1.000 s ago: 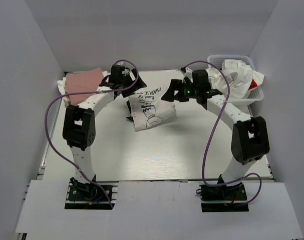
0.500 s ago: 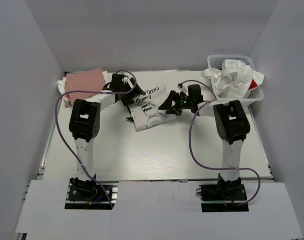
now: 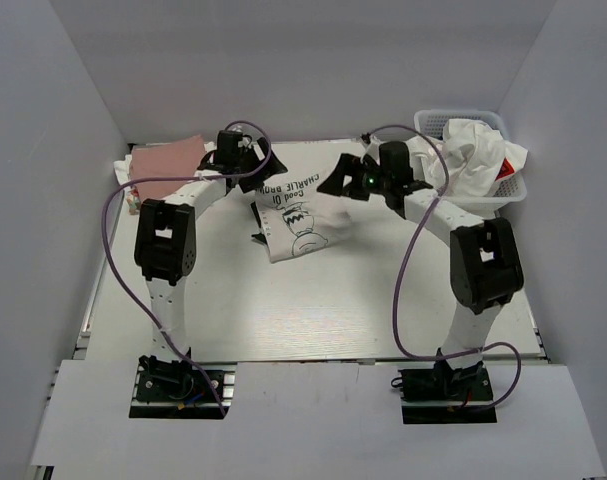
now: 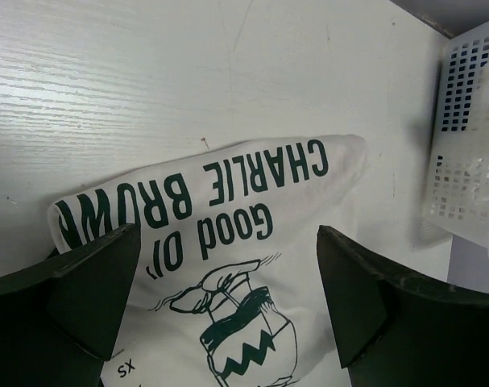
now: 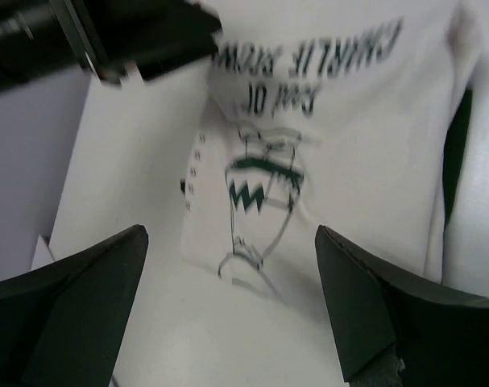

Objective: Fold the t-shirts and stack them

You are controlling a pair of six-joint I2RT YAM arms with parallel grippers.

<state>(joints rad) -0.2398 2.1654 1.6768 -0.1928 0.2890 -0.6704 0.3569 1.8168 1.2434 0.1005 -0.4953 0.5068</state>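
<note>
One lettered t-shirt, one pink t-shirt left of it, one basket right; above, left gripper, right gripper, both open-jawed, empty.

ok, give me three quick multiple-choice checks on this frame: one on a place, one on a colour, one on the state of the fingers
1. Where does the white mesh basket stand?
A) far right corner of the table
B) far left corner
C) between the arm bases

2. What colour is the lettering on the printed t-shirt?
A) red
B) dark green
C) orange

3. How are the left fingers?
A) shut on the shirt
B) shut on the basket
C) open, holding nothing

Key:
1 A: the top view shows it at the far right.
2 B: the left wrist view shows dark green letters.
3 C: the left wrist view shows them wide apart, with the shirt lying in view between them.
</note>
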